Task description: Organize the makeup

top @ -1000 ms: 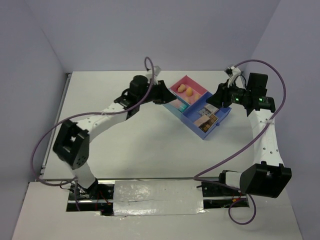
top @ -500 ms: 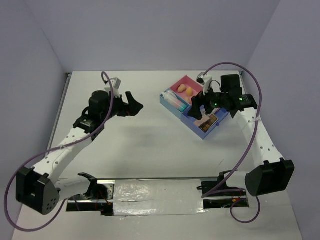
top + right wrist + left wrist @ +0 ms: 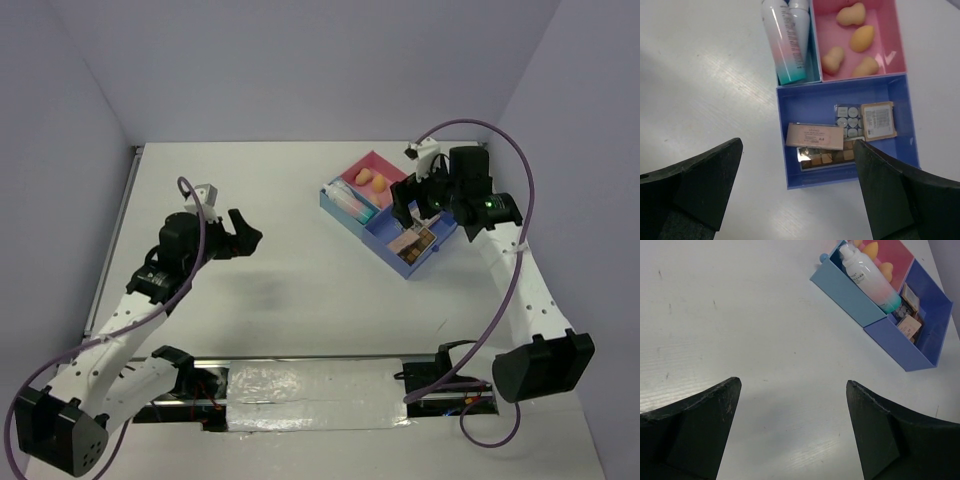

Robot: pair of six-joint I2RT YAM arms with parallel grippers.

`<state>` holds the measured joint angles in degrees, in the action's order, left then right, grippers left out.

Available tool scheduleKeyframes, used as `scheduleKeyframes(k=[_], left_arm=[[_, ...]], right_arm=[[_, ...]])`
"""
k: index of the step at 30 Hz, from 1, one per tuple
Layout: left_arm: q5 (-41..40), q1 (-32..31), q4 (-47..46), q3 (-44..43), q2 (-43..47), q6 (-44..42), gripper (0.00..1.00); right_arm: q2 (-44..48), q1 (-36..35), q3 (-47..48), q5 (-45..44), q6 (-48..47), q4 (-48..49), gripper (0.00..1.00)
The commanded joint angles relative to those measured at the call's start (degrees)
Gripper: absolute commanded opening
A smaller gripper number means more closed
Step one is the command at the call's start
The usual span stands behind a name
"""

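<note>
White matte counter (image 3: 300, 300) with faint scuffs, enclosed on three sides by plain pale-violet walls (image 3: 300, 70); a strip of crinkled silver tape (image 3: 310, 385) runs along the near edge between the arm bases.

The left arm reaches forward on the left side, well apart from the tray. The left gripper (image 3: 792, 385) is spread wide and holds nothing, and bare counter shows between its black wedge-shaped fingers. The right arm bends inward over the far right of the counter. The right gripper (image 3: 797, 145) hangs above the tray, likewise spread and empty.

The tray (image 3: 781, 150) is a smooth plastic box with three compartments.
- **Pink compartment:** four tan, egg-shaped sponges (image 3: 862, 38) lie loose.
- **Narrow light-blue compartment:** a glossy tube (image 3: 785, 45), shading from white through pink to teal, lies alongside a white bottle (image 3: 801, 20).
- **Darker blue compartment:** this holds the flat rectangular palettes. They are a peach one (image 3: 815, 136), a brown one (image 3: 822, 159) partly under it, a grey one with round pans (image 3: 848, 122), and a tan square one (image 3: 879, 121) just beside it.
</note>
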<state>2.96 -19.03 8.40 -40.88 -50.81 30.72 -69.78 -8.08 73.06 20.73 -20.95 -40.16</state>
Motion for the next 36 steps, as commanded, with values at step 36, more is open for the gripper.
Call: scheduleKeyframes(k=[36], left_arm=[[-2.09, 0.57, 1.35, -3.5, 1.77, 0.04, 0.99]], right_arm=[[13.09, 1.13, -8.19, -12.55, 14.01, 13.35, 1.0]])
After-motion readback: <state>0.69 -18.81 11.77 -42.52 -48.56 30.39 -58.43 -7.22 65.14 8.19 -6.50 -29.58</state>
